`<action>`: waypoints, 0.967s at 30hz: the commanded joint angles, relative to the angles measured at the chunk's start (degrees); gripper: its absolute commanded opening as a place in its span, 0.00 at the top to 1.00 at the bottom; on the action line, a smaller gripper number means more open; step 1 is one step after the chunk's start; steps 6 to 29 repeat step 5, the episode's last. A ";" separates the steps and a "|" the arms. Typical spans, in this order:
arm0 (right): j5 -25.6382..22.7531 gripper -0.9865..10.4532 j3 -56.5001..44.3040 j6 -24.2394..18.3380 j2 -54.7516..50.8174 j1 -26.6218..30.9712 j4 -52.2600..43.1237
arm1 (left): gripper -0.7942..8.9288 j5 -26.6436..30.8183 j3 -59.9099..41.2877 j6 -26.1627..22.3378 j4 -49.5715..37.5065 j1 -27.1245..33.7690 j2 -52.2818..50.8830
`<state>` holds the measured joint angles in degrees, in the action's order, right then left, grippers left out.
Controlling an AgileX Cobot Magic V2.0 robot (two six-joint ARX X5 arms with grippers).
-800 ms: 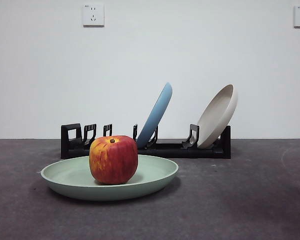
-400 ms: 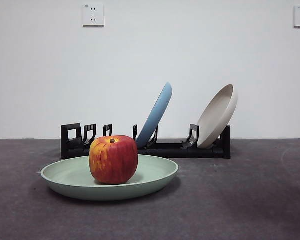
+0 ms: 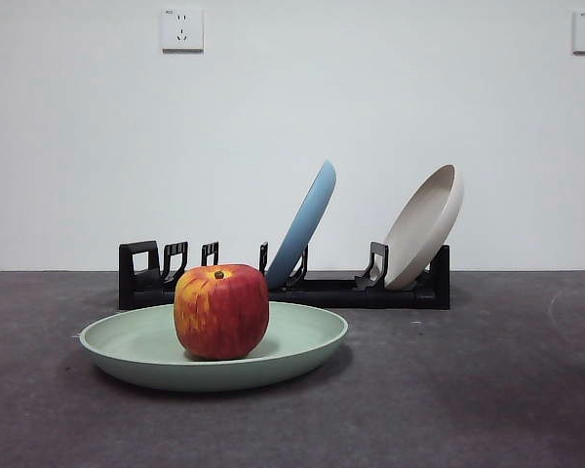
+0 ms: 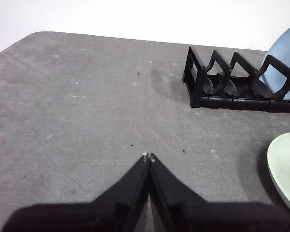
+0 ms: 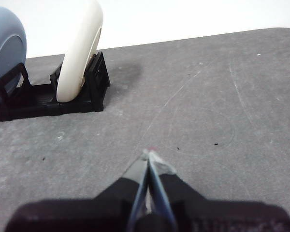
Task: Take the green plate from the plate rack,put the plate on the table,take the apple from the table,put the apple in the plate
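On the table (image 3: 487,390), well clear of both my grippers: the apple (image 3: 221,310) in the green plate (image 3: 302,341).

My left gripper (image 4: 149,157) has its jaws pressed together on nothing, tips over bare table; the rack (image 4: 232,89) stands well beyond the fingertips, and the green plate's rim only shows off to one side of them. My right gripper (image 5: 149,154) is likewise closed and empty, with the rack's other end and the cream plate (image 5: 79,46) well ahead of its tips. I see the apple upright in the plate's middle, just in front of the rack, where the blue plate (image 3: 304,222) and cream plate lean in their slots.
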<state>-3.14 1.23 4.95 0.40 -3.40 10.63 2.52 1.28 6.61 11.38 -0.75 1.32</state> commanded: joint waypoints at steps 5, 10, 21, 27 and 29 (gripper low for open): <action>-0.17 0.91 -0.74 0.57 -0.02 -0.09 -0.31 | 0.92 0.15 -0.83 -0.59 -0.35 0.22 -0.20; -0.17 0.91 -0.74 0.57 -0.02 -0.09 -0.31 | 0.92 0.15 -0.83 -0.59 -0.35 0.22 -0.20; -0.17 0.91 -0.74 0.57 -0.02 -0.09 -0.31 | 0.92 0.15 -0.83 -0.59 -0.35 0.22 -0.20; -0.17 0.91 -0.74 0.57 -0.02 -0.09 -0.31 | 0.92 0.15 -0.83 -0.59 -0.35 0.22 -0.20; -0.17 0.91 -0.74 0.57 -0.02 -0.09 -0.31 | 0.92 0.15 -0.83 -0.59 -0.35 0.22 -0.20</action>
